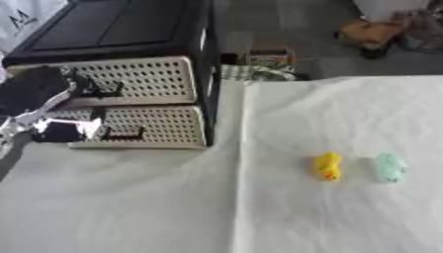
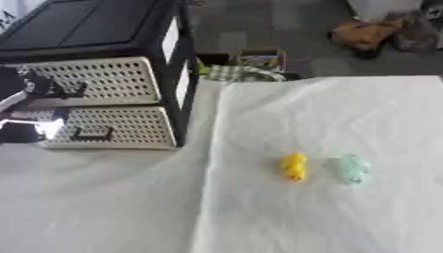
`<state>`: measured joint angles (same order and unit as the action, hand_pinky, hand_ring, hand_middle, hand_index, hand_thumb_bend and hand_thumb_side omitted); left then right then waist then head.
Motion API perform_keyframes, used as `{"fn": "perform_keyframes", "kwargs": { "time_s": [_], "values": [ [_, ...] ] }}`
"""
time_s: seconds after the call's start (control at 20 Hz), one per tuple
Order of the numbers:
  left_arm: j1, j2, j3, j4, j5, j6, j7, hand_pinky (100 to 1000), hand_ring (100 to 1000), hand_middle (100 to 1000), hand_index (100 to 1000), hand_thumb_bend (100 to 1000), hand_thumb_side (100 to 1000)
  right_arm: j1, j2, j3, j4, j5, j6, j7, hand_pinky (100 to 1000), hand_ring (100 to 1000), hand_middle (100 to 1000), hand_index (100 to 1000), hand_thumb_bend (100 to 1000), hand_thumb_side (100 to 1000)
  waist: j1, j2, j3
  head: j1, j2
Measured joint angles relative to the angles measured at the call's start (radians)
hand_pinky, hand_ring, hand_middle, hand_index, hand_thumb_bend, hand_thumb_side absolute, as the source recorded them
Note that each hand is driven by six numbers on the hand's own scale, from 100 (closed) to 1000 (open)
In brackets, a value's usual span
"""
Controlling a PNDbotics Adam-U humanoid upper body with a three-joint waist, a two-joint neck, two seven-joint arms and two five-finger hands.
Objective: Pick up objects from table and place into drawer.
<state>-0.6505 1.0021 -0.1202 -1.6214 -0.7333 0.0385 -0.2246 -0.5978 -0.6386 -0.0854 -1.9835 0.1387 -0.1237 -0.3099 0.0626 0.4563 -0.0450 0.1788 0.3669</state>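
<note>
A small yellow toy (image 1: 328, 166) lies on the white-covered table (image 1: 259, 212), right of centre. A pale green toy (image 1: 390, 167) lies just to its right, apart from it. At the back left stands a black cabinet (image 1: 130, 24) with two perforated beige drawers, an upper drawer (image 1: 147, 79) and a lower drawer (image 1: 160, 126), each with a dark handle. My left hand (image 1: 36, 90), black with silver parts, is at the left edge in front of the drawer fronts, far from both toys. How it is posed is unclear. My right hand does not show.
Beyond the table's far edge is the floor, with a small box of items (image 1: 269, 58) and a brown bundle (image 1: 372, 32). A seam in the cloth (image 1: 239, 197) runs front to back.
</note>
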Motion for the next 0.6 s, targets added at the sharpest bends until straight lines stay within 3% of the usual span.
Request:
{"fn": "perform_keyframes", "kwargs": {
  "time_s": [0.6],
  "values": [
    [0.062, 0.020, 0.006, -0.062, 0.011, -0.015, 0.005, 100, 100, 100, 642, 105, 408, 0.008, 0.000, -0.006, 0.000, -0.001, 0.002, -0.008, 815, 742, 432, 819, 426, 1000, -0.005, -0.009, 0.014, -0.002, 0.011]
  ]
}}
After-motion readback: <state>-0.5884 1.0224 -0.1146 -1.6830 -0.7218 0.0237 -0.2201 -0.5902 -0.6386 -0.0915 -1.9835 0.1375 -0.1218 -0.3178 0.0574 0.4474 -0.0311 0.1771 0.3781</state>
